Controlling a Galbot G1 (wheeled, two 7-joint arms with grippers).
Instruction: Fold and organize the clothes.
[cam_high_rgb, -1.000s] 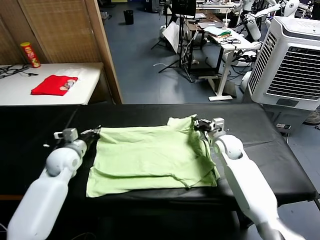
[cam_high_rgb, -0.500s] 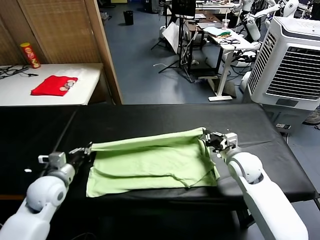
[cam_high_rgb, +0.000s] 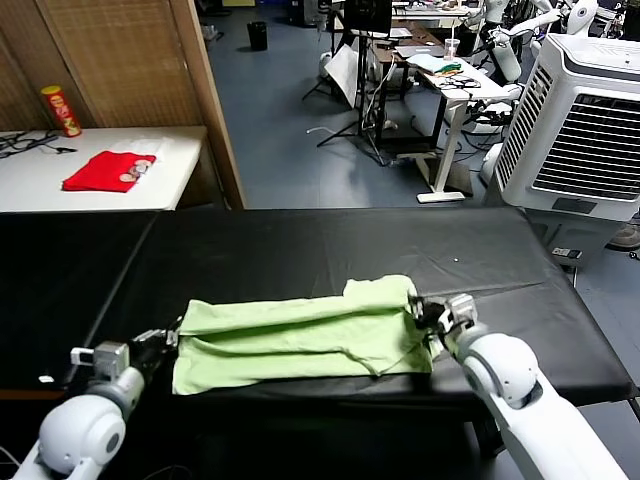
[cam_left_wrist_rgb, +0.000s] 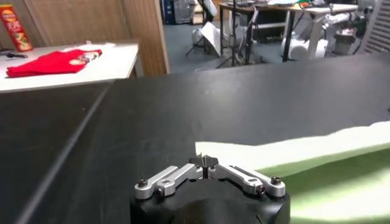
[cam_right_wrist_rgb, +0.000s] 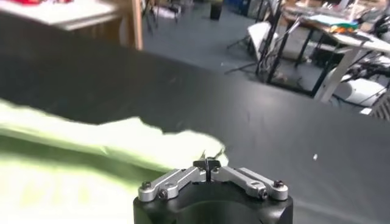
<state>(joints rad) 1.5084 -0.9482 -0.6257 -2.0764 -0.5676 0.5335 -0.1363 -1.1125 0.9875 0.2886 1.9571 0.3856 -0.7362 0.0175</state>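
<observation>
Gripping, left side: the left gripper (cam_high_rgb: 170, 336) sits low at about 7 o'clock in the head view, its jaws drawn together on the left corner of the folded-over edge of the shirt (cam_high_rgb: 305, 333); from its own wrist camera the left gripper's tips (cam_left_wrist_rgb: 204, 162) meet right at the pale cloth's corner (cam_left_wrist_rgb: 268, 152).
Gripping, right side: the right gripper (cam_high_rgb: 422, 312) is at about 5 o'clock, jaws pinched shut on the shirt's right end, where the fabric bunches up; in the right wrist view the tips (cam_right_wrist_rgb: 207, 164) close on the crumpled green edge (cam_right_wrist_rgb: 122, 143).
Arms: both white forearms come up from the near edge of the view, one at each end of the garment.
Shirt: pale yellow-green, lying as a long flat band across the near part of the black table (cam_high_rgb: 300, 245), its far layer doubled over toward the near hem, with the lower layer showing along the front; the band runs from the left gripper to the right one.
Beyond the table, 10 o'clock: a white side table (cam_high_rgb: 175, 160) carries a red cloth (cam_high_rgb: 108, 169) and a red-and-yellow can (cam_high_rgb: 61, 109).
Beyond the table, 2 o'clock: a large white air cooler (cam_high_rgb: 585, 125) stands on the floor.
Far back, 1 o'clock: a cluttered desk (cam_high_rgb: 455, 75).
</observation>
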